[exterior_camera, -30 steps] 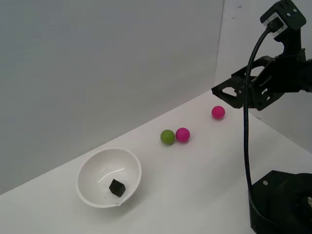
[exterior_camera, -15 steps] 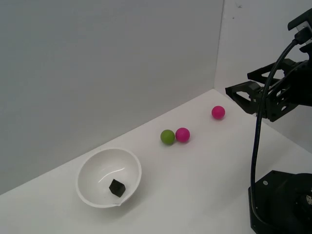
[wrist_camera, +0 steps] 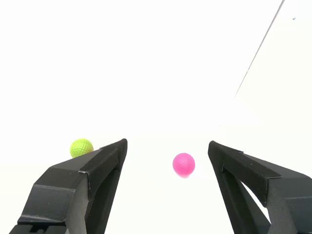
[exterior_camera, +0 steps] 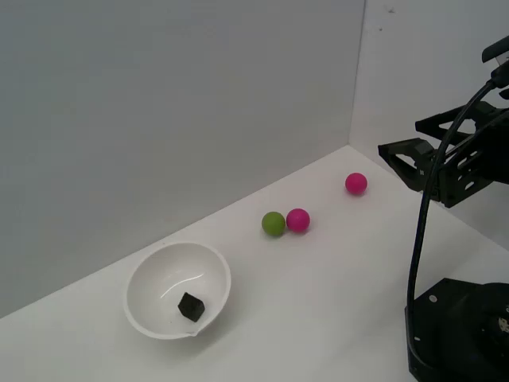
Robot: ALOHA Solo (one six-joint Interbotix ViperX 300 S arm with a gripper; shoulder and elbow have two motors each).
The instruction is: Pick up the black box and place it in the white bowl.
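The black box is seen lying inside the white bowl, on the bowl's floor toward the near wall, one corner turned to the camera. The bowl is set on the worktop at the exterior view's left.

The tool is held high at the exterior view's right, well apart from the bowl, with nothing between its jaws; in the wrist view the tool is shown spread wide, a pink ball framed in the gap and a green ball just beside one finger. The box lies far off toward the exterior view's left and lower than the tool. No long axis is offered by a cube.

In the exterior view the green ball and a pink ball are touching; another pink ball sits apart, nearer the tool.

Compared with the earlier frames, the tool has been drawn back toward the exterior view's right; box, bowl and balls are unmoved. Placement is judged done; only retreat remains.
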